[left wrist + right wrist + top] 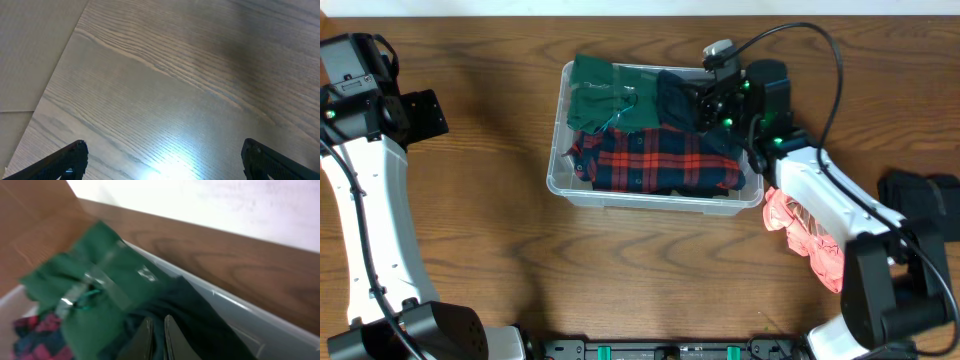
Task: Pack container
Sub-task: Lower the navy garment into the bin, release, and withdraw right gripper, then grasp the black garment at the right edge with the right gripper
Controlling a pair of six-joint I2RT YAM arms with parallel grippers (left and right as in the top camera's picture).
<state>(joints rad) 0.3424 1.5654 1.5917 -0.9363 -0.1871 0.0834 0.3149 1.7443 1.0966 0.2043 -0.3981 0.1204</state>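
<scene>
While right claw [158,322] stands nearly closed, tips in navy garment [675,95] at far right corner of container [557,160], best tuck cloth low, clear of rim. Container sits mid-bench [470,230]; holds green garment [600,95] far left, plaid shirt [655,155] near side. Pink garment [810,235] lies outside, right. Left claw [163,147] wide, empty.

Overhead top-down, wrist views close (right: container [250,325])

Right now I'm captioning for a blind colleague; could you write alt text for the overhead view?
A clear container on a wooden table holds a plaid shirt, a green garment and a navy garment, with the right tool inside its far right corner. A pink garment lies beside it.
</scene>
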